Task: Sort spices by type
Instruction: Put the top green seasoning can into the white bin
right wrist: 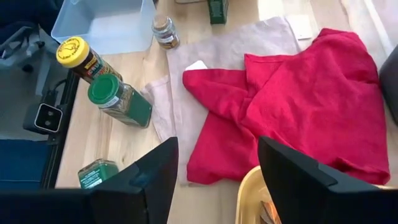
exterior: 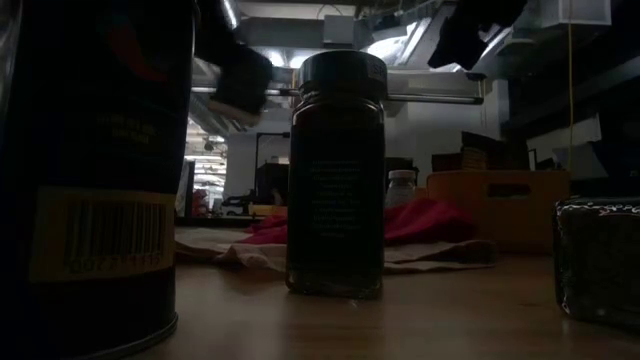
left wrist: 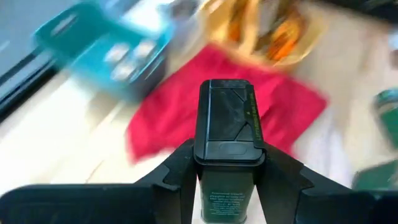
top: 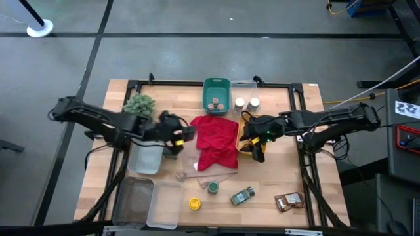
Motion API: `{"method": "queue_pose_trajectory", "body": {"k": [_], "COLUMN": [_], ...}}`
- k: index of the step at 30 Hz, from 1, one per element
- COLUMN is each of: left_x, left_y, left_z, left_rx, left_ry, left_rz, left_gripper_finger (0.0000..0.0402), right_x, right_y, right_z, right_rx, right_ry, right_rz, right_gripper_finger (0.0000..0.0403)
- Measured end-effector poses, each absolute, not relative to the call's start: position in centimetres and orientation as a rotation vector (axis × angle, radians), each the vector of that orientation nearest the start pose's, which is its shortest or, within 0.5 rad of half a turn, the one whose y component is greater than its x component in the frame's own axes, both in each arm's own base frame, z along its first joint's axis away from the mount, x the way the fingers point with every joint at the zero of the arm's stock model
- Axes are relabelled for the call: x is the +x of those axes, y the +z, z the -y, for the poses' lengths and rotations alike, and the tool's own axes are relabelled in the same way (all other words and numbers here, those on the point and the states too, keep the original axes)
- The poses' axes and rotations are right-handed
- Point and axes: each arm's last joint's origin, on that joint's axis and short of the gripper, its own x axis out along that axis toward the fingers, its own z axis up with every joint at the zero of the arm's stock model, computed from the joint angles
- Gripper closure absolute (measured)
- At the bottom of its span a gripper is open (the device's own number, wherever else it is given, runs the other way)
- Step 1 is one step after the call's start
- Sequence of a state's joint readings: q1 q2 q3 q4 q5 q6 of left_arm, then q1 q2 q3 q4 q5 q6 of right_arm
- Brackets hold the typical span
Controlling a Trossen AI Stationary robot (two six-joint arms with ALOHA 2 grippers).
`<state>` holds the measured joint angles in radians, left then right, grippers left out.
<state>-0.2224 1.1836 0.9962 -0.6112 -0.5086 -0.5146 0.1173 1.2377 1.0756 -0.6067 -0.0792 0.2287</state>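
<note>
Red cloth (top: 216, 140) blocking table centre

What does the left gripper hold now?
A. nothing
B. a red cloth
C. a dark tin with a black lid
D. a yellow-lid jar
C: in the left wrist view, the left gripper is shut on a dark tin, its fingers pressing both sides, above the red cloth.

Your low view was dim and backlit, its jar (exterior: 336, 170) a silhouette; the left wrist background was motion-blurred; overhead lighting was even.
</note>
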Motion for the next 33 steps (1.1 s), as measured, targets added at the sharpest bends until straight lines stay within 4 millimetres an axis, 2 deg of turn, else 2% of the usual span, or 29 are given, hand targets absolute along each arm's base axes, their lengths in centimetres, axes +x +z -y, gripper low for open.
{"method": "queue_pose_trajectory", "body": {"k": [6,13,24,33], "left_x": [18.8,15.5,13.6,13.6], "left_y": [28.8,27.5,23.9,20.9], "left_z": [4.7,6.4,7.9,8.0], "left_rx": [-0.291,-0.344,-0.443,-0.454], "left_ry": [0.617,0.728,0.821,0.945], "left_rz": [-0.733,-0.795,-0.776,-0.765], "left_gripper_finger": [0.0285,0.0285,0.0285,0.0285], "right_x": [25.2,25.2,25.2,25.3], "right_y": [30.6,30.6,30.6,30.7], "right_z": [-3.2,-3.2,-3.2,-3.2], "right_rx": [0.202,0.202,0.203,0.203], "right_ry": [0.097,0.097,0.097,0.098], "right_rz": [-0.791,-0.791,-0.787,-0.776], "right_gripper_finger": [0.0182,0.0182,0.0182,0.0182]}}
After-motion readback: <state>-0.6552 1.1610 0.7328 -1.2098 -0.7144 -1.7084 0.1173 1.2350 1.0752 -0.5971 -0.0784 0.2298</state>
